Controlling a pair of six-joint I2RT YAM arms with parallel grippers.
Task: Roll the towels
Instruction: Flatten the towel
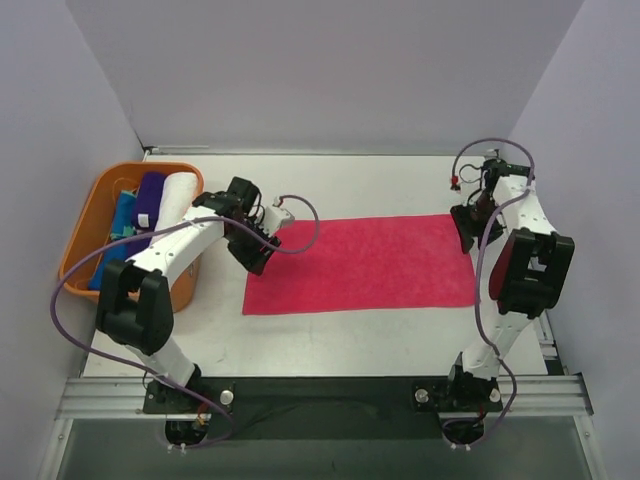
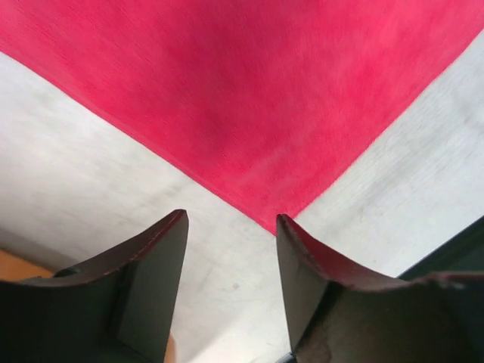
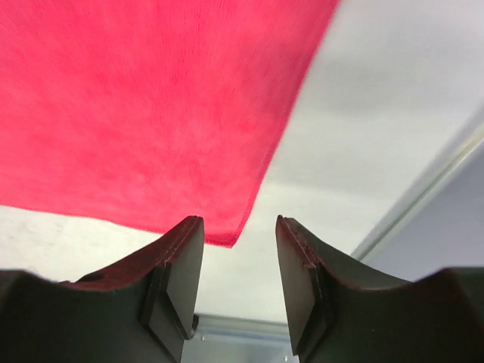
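Note:
A hot pink towel (image 1: 360, 263) lies flat and unrolled in the middle of the table. My left gripper (image 1: 255, 250) hangs over its left edge, open and empty. In the left wrist view the towel (image 2: 249, 91) has its corner just ahead of my gripper (image 2: 231, 227), next to the right finger. My right gripper (image 1: 468, 228) is at the towel's right edge, open and empty. In the right wrist view the towel (image 3: 144, 106) ends in a corner just ahead of the gap of my gripper (image 3: 240, 227).
An orange basket (image 1: 100, 185) stands at the left edge. It holds a rolled purple towel (image 1: 150, 195), a rolled white towel (image 1: 178, 195) and a teal towel (image 1: 122, 215). White walls enclose the table at the back and sides.

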